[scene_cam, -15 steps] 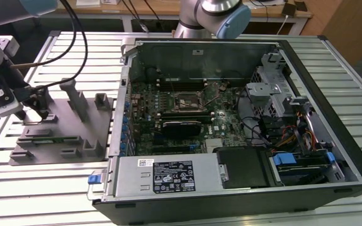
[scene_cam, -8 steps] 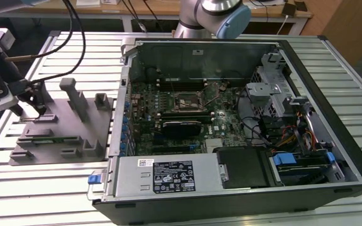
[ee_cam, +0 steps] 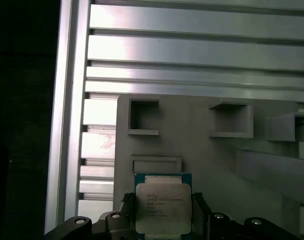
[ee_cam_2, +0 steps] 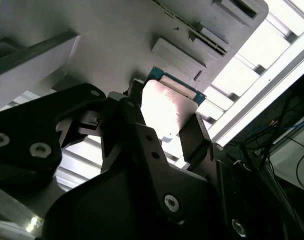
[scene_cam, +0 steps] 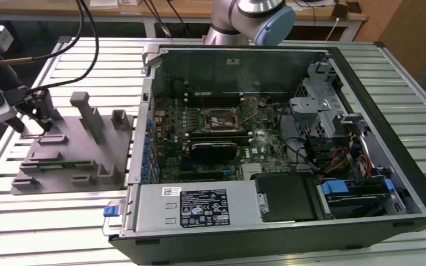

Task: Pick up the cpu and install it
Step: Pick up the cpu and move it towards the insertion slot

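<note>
As things stand: the pick-up half of the job looks under way and the install half is not begun.
Gripper (ee_cam: 163,222): in the first wrist view its two dark fingers (ee_cam: 199,217) stand against opposite edges of the chip, closed on it and not spread wide.
The cpu (ee_cam: 163,207): it sits between those fingers with its silvery top facing the camera and a thin blue-green rim showing along the far edge. The second wrist view shows the same chip (ee_cam_2: 168,107) pinched from both sides.
Where that is: in the exterior view the gripper hangs over the grey fixture (scene_cam: 72,149) at the exterior view's left, on the slatted metal table (scene_cam: 50,221), well apart from the open computer case (scene_cam: 390,111).
Lifted or not: it is lifted. A shallow rectangular pocket (ee_cam: 157,164) shows just beyond the chip, and the chip is clear of the fixture, not touching it.
Socket (scene_cam: 223,118): the black-framed square on the motherboard sits inside the case. From this distance I cannot make out a chip in it.
Left to do: the carry across to the case and the seating in the socket, judging by how far apart chip and socket are.
</note>
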Controlling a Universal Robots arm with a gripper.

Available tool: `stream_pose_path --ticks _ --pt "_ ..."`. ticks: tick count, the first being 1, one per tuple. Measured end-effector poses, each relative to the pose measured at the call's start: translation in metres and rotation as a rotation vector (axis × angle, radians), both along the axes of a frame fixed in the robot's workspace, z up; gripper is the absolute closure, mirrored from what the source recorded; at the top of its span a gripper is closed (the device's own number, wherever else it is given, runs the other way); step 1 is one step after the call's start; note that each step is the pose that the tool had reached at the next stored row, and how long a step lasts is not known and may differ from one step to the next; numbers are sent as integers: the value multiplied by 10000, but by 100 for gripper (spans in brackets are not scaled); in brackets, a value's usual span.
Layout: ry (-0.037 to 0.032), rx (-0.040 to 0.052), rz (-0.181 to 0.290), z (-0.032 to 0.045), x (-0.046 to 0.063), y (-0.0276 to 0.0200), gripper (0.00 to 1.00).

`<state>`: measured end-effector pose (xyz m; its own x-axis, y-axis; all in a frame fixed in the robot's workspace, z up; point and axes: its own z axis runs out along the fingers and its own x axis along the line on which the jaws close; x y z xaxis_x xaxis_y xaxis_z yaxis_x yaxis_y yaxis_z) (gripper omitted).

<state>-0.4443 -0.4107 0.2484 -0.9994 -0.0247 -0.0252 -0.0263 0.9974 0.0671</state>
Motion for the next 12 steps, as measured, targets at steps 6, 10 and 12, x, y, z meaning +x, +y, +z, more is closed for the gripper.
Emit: stream_pose_path --ticks 6,10,12 --pt "-50 0 0 95 0 0 46" --pt "-87 0 0 180 0 0 46" --pt "-111 0 -1 230 0 0 46"
